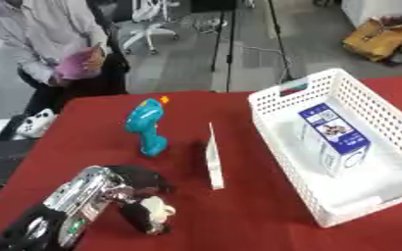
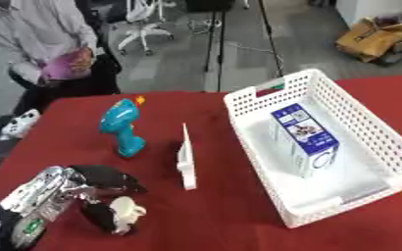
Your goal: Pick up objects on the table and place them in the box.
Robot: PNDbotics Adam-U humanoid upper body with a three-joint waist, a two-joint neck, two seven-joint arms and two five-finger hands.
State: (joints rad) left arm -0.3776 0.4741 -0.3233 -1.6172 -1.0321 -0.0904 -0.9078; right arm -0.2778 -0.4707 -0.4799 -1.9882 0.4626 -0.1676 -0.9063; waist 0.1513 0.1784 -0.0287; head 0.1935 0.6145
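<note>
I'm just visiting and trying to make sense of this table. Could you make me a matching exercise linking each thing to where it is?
Things:
1. blue and white carton
2. teal toy
3. thin white piece
4. left robot hand

Places:
A. between toy and basket
B. near the table's lower left corner
C. inside the white basket
D. left of the white piece

Pairs: 1-C, 2-D, 3-A, 4-B

The left hand (image 1: pixel 144 208) is blurred, but its fingers can be made out; the basket's (image 1: pixel 290 166) right wall runs off-frame.
</note>
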